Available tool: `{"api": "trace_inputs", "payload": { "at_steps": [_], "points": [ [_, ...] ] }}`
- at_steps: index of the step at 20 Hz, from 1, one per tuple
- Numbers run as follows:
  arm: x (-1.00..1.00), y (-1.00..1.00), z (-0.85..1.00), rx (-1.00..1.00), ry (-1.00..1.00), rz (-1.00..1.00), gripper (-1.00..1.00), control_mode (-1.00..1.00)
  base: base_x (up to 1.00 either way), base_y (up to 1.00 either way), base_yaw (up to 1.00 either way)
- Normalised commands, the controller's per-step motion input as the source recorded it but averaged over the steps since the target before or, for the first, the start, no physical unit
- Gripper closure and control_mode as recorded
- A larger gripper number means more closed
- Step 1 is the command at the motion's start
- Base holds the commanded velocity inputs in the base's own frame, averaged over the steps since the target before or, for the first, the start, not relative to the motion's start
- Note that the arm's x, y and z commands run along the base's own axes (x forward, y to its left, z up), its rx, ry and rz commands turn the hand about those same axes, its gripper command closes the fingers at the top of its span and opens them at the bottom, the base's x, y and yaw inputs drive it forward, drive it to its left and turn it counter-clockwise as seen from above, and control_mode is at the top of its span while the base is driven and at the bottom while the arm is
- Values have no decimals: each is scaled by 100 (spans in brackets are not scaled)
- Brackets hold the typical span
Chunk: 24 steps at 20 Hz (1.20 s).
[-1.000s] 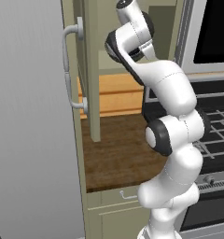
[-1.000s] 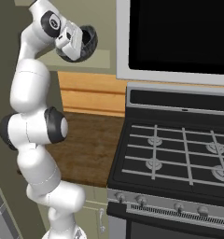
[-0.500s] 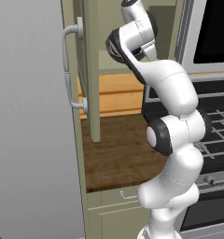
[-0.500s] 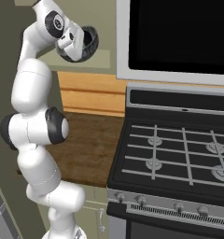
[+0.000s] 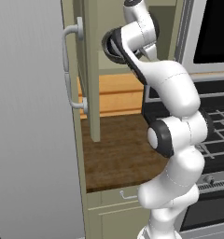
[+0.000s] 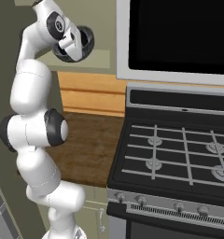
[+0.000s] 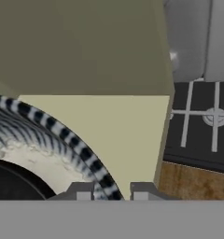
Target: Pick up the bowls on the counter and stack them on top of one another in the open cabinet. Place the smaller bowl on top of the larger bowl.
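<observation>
The gripper (image 7: 112, 190) is closed on the rim of the larger bowl (image 7: 62, 135): in the hand view one fingertip stands either side of the striped rim, which runs up and away to the left from the jaws. The bowl is therefore carried by its edge, with nearly all of its body lying to one side of the grip — not centred under the hand.

A black round shape sits low inside the pale interior at the lower left of the hand view. It is probably the smaller bowl (image 7: 11, 184) already nested there, though too little of it shows to be sure.

Position: in the right base view the gripper (image 6: 69, 44) holds the bowl (image 6: 86, 44) high, level with the cabinet shelf (image 6: 97, 58) and well above the counter (image 6: 93, 140). In the hand view the beige shelf (image 7: 128, 135) lies directly beyond the bowl, and its right edge falls away to the stove (image 7: 202, 116) below.

Governing relation for the coming move: the bowl's mass extends from the jaws toward the cabinet interior. Judged from this, the set-down calls for lowering until the base — not the held rim — meets the shelf, clear of that right edge.
</observation>
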Motion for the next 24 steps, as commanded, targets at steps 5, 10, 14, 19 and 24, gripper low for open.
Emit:
{"api": "trace_inputs", "payload": {
  "at_steps": [5, 10, 14, 19, 24],
  "points": [
    [39, 25, -11, 0, 0, 1, 100, -100, 0, 0, 0],
    [12, 8, -6, 0, 0, 0, 100, -100, 0, 0, 0],
    [0, 0, 0, 0, 0, 0, -100, -100, 0, 0, 0],
    [0, 0, 0, 0, 0, -1, -100, -100, 0, 0, 0],
    [-44, -5, 9, 4, -9, 0, -100, -100, 0, 0, 0]
  ]
}}
